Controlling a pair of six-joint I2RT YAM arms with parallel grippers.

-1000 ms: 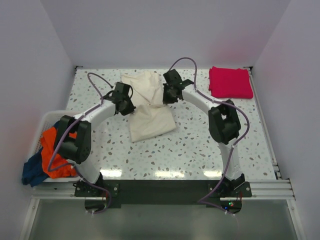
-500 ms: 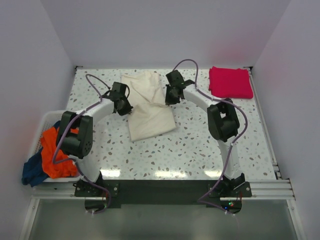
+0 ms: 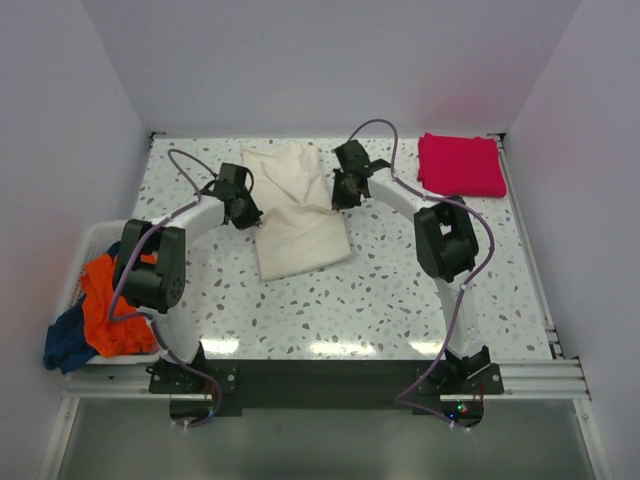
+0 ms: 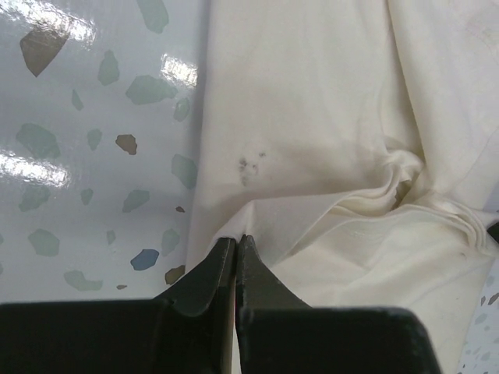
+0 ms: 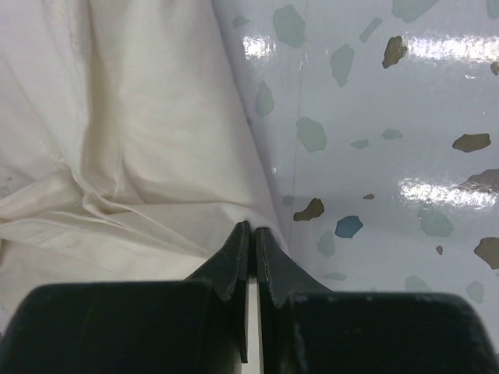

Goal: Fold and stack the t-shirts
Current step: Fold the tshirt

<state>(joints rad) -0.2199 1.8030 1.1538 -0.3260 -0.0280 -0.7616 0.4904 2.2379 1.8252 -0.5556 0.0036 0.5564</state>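
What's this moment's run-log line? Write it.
step: fold cream t-shirt | left gripper: shut on its left edge | right gripper: shut on its right edge | magenta t-shirt: folded, far right | basket: orange shirt, blue shirt

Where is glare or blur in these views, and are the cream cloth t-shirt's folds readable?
Top external: bright glare strips on the glossy speckled tabletop near the front edge; cream cloth t-shirt evenly lit, sharp. Left wrist: white glare patches on the tabletop at left, shirt creases crisp, left gripper dark with little detail. Right wrist: glare bands at right, creases readable, right gripper equally dark.
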